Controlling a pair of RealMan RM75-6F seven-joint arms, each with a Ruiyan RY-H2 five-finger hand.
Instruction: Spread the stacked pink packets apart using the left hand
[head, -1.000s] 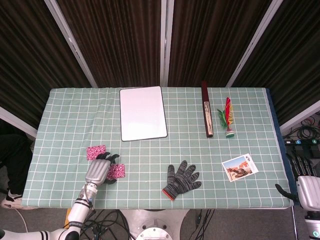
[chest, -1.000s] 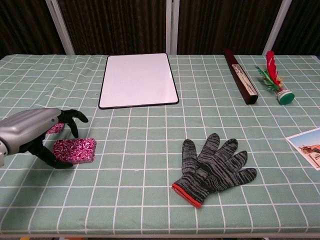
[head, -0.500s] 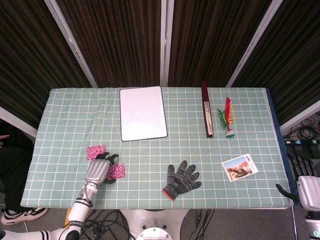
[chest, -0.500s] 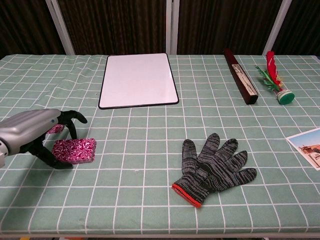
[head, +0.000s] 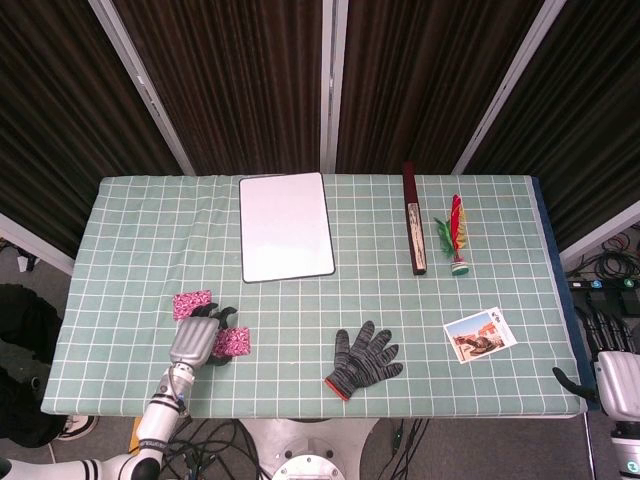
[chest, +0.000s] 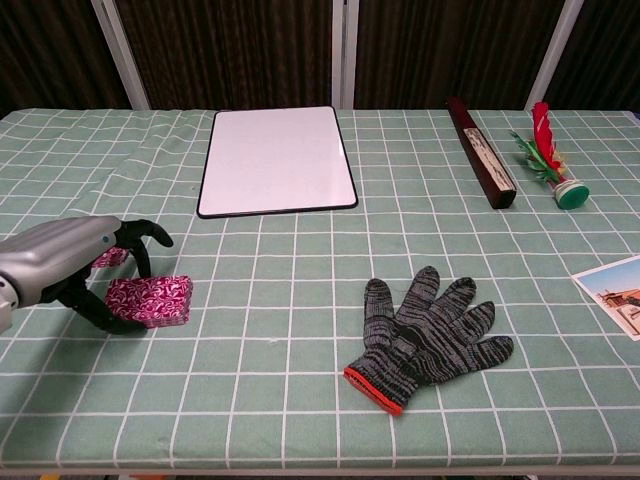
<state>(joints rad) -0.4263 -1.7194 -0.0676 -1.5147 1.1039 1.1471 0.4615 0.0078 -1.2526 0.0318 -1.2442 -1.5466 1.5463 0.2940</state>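
Two pink patterned packets lie apart on the green checked cloth at the left front. The far packet lies flat, and in the chest view the far packet is mostly hidden behind my fingers. The near packet lies flat just right of my left hand. That hand is low with its dark fingers arched and its thumb beside the near packet's left edge, holding the packet between them. My right hand hangs off the table's right front corner, fingers apart and empty.
A whiteboard lies at the back centre. A dark long box and a feathered shuttlecock are at the back right. A striped grey glove lies front centre, with a photo card to its right.
My left hand has barely moved and is still at the near packet. Both packets stay where they were, and the right hand is still.
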